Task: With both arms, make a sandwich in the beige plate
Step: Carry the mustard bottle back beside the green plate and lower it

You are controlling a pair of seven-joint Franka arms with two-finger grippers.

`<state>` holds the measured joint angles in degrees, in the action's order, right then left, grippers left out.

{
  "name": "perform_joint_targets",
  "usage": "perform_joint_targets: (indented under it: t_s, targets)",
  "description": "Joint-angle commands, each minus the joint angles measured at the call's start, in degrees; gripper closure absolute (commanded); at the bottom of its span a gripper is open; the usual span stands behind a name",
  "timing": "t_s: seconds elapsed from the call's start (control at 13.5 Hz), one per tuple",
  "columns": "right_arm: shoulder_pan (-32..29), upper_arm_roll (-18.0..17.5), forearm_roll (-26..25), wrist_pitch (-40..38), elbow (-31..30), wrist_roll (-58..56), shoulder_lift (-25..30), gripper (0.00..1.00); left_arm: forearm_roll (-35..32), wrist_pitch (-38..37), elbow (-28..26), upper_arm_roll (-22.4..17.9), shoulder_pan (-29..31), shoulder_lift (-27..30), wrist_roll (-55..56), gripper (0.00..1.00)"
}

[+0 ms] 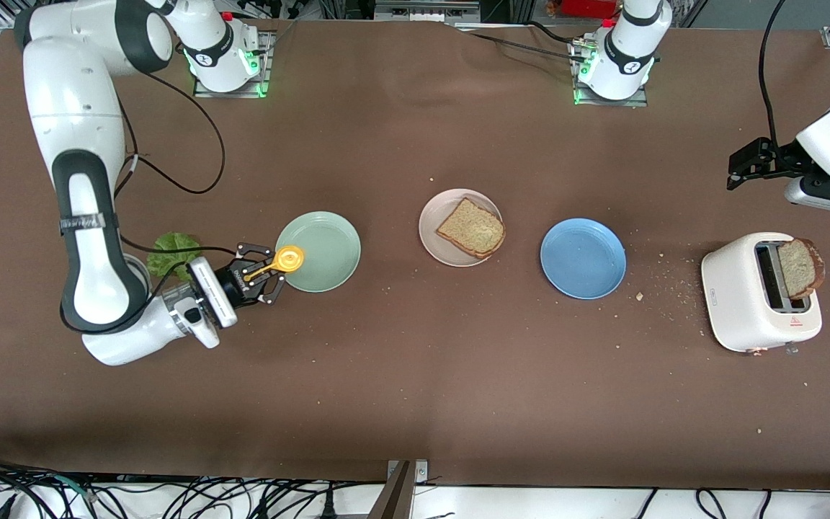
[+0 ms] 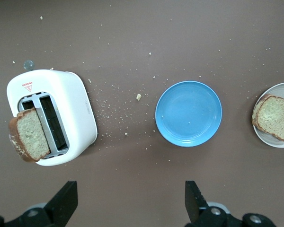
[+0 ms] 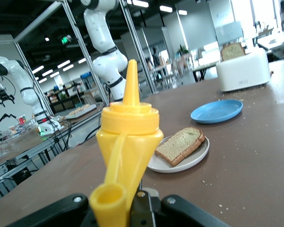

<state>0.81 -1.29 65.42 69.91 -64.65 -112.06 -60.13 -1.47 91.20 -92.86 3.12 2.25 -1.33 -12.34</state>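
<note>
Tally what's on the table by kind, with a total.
Plates: 3 (mint-green plate, beige plate, blue plate)
Toast slices: 2 (one on the beige plate, one in the toaster slot)
Toaster: 1
Lettuce leaf: 1
Yellow squeeze bottle: 1, in the right claw
Total: 8

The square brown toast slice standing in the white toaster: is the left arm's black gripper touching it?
Apart. The left wrist view shows the open left gripper clear of the toast slice in the toaster, with bare brown table between them.
</note>
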Motion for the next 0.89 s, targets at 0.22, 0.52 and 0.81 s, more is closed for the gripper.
perform_joint_targets:
  t_s: [0.22, 0.52, 0.81]
  targets:
    - [-5.1, -0.65, 3.84, -10.04, 1.63, -6.86, -5.62, 1.0, 0.77, -1.2, 1.45, -0.4, -0.41, -0.51, 0.13, 0.0]
    - [-9.32, -0.3, -3.35, -12.35, 1.72, -10.63, -5.62, 1.0, 0.77, -1.11, 1.45, -0.4, -0.41, -0.51, 0.13, 0.0]
    - [-11.44, -0.21, -11.87, -11.99, 1.89, -16.77, -5.26, 1.0, 0.77, -1.11, 1.45, -0.4, -0.32, -0.6, 0.13, 0.0]
